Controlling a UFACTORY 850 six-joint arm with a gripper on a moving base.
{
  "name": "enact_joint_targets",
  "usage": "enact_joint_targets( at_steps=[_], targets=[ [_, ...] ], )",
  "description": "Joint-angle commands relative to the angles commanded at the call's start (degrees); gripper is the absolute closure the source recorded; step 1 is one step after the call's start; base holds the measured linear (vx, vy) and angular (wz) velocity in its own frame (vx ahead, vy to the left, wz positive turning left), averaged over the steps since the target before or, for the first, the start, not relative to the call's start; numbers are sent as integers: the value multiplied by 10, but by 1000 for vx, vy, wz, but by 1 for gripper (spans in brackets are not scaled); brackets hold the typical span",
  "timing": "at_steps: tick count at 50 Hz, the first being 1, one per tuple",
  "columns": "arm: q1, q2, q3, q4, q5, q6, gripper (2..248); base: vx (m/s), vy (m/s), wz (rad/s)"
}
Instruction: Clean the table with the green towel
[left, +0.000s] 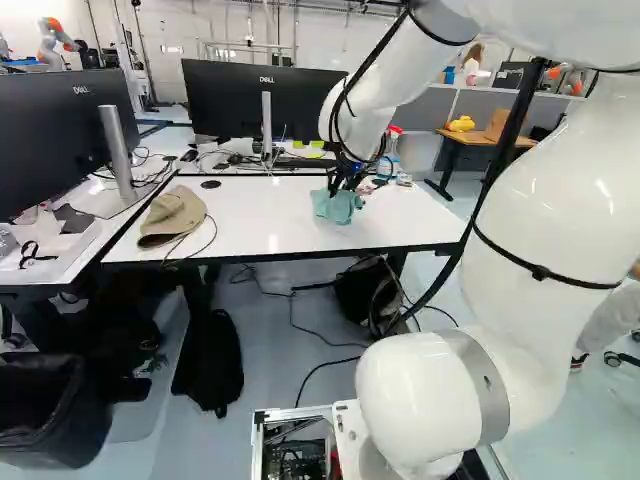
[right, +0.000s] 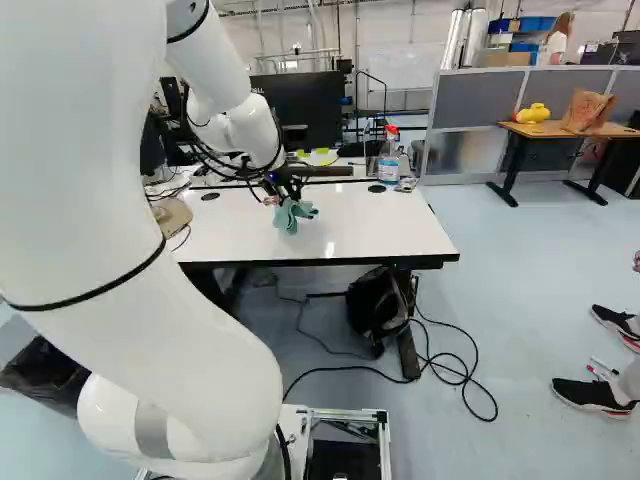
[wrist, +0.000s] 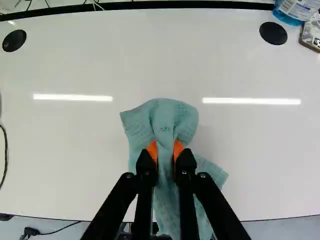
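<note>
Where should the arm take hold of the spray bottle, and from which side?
Probably grip the spray bottle around its body, below the red head, coming level from the near side of the table: it stands upright, with that side open. The gripper would first have to release the towel.

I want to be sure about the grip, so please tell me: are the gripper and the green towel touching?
Touching. The wrist view shows the gripper with its orange pads against the green towel from two sides, cloth bunched between them.
</note>
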Motion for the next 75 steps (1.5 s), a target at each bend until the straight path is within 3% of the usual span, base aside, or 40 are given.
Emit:
enact_joint_targets(
  at_steps=[45,46,51,52,56,57,61,62,66,67,72,73,75],
  targets=[
    [-37,0,0,0,0,0,197,0,0,0],
    [-37,0,0,0,0,0,179,0,0,0],
    [-37,0,0,0,0,0,179,0,0,0],
    [-37,0,0,0,0,0,145,0,0,0],
    [-37,0,0,0,0,0,145,0,0,0],
    [-37,0,0,0,0,0,111,0,0,0],
    [-37,0,0,0,0,0,111,0,0,0],
    [-37,0,0,0,0,0,75,0,0,0],
    [-37,0,0,0,0,0,75,0,0,0],
    [-37,0,0,0,0,0,39,0,0,0],
    [-37,0,0,0,0,0,39,0,0,0],
    [-37,0,0,0,0,0,5,0,0,0],
    [-37,0,0,0,0,0,5,0,0,0]
  ],
)
